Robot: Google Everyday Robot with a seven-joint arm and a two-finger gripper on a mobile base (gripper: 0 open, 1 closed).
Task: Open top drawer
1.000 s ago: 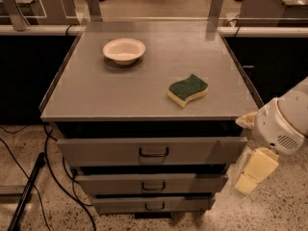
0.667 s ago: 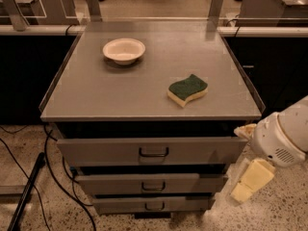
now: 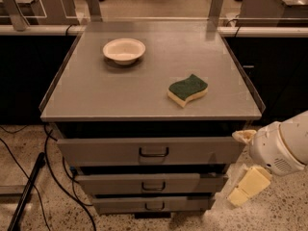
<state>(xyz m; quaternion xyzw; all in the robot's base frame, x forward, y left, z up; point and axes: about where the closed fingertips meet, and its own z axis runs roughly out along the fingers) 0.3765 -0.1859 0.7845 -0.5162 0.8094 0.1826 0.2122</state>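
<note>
The top drawer (image 3: 96,151) is the widest grey metal front, just under the cabinet top, with a small dark wire handle (image 3: 154,152) at its centre. A dark gap shows above the front. My gripper (image 3: 247,188) is cream-coloured and hangs low at the right, beside the drawers' right ends at about the height of the middle drawer. It is well right of the handle and touches no drawer. The white arm housing (image 3: 284,148) sits above it.
Two narrower drawer fronts (image 3: 110,183) (image 3: 120,205) sit below the top one. On the cabinet top (image 3: 96,90) are a white bowl (image 3: 124,50) and a green-and-yellow sponge (image 3: 187,90). Black cables (image 3: 53,177) and a dark pole (image 3: 26,191) lie on the floor at left.
The arm and gripper have dropped lower at the right of the cabinet. The drawers, bowl and sponge have not moved.
</note>
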